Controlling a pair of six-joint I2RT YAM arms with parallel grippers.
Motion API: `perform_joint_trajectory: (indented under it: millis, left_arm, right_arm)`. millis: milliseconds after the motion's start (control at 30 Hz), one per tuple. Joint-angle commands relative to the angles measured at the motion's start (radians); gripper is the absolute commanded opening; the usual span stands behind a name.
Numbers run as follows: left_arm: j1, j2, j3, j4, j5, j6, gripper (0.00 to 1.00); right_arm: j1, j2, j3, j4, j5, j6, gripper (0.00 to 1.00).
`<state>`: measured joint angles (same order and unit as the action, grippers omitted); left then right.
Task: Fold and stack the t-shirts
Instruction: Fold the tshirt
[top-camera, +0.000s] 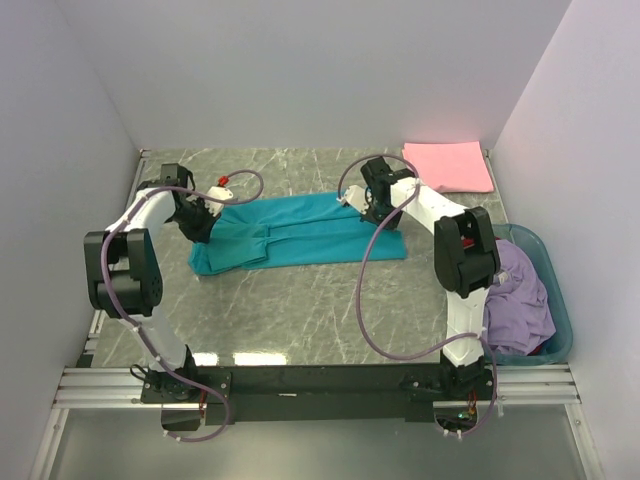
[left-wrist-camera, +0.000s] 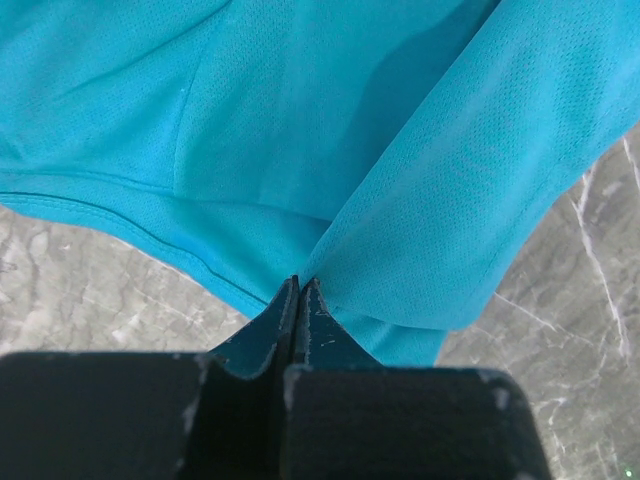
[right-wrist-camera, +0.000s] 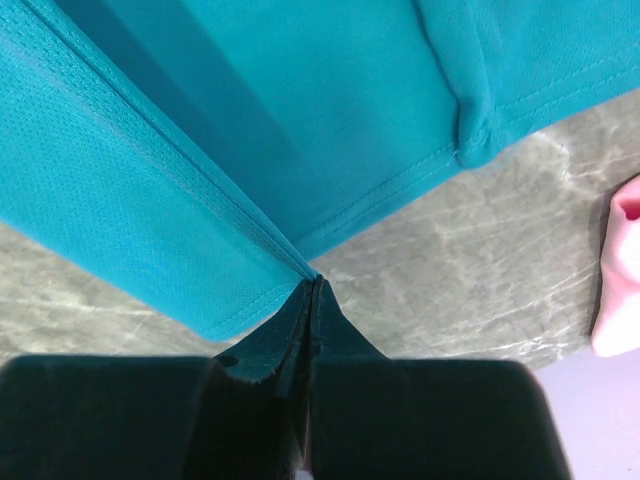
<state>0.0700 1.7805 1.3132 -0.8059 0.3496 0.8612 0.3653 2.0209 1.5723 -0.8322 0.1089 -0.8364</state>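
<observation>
Pink t-shirt (top-camera: 448, 166) beyond teal t-shirt (top-camera: 300, 228); basket (top-camera: 566, 318) right.

Grey marbled table (top-camera: 300, 315), teal t-shirt (top-camera: 300, 235) mid-table, pink t-shirt (top-camera: 450, 165) far right, plastic basket (top-camera: 563, 310)

The top view looks down from high at the near side and takes in the whole desk (top-camera: 300, 320). Each wrist view looks along its own hand, the left hand (left-wrist-camera: 300, 282) and the right hand (right-wrist-camera: 315, 282) at bottom centre, very near the cloth. All views share the teal t-shirt (top-camera: 300, 232). The right wrist view also catches the pink t-shirt (right-wrist-camera: 622, 270) at its right edge.
</observation>
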Motion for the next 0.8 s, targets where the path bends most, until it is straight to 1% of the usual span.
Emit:
perform_joint_trajectory:
  millis: [0,400,600,633,667,700,733,767]
  left_arm:
    - [0.004,0.014,0.024,0.024,-0.008,-0.017,0.01]
    - [0.004,0.043,0.043,0.037,-0.024,-0.024,0.01]
    - [0.005,0.048,0.029,0.053,-0.037,-0.024,0.01]
    - [0.007,0.046,0.029,0.051,-0.035,-0.025,0.04]
    - [0.008,0.042,0.031,0.047,-0.032,-0.036,0.12]
    - [0.014,0.037,0.034,0.037,-0.024,-0.040,0.30]
    - [0.031,0.033,0.049,-0.008,0.014,-0.042,0.37]
    - [0.043,0.014,0.057,-0.031,0.035,-0.048,0.48]
  right_arm:
    - [-0.014,0.029,0.051,-0.007,0.021,-0.013,0.00]
    - [-0.014,0.062,0.072,-0.004,0.035,-0.018,0.00]
    - [-0.014,0.071,0.089,0.001,0.037,-0.013,0.00]
    - [-0.014,0.075,0.097,0.002,0.038,-0.007,0.00]
    - [-0.014,0.078,0.106,-0.002,0.038,0.012,0.06]
    - [-0.020,0.082,0.117,-0.013,0.034,0.023,0.17]
    - [-0.023,0.082,0.141,-0.039,0.026,0.036,0.28]
    - [-0.032,0.076,0.153,-0.053,-0.004,0.048,0.42]
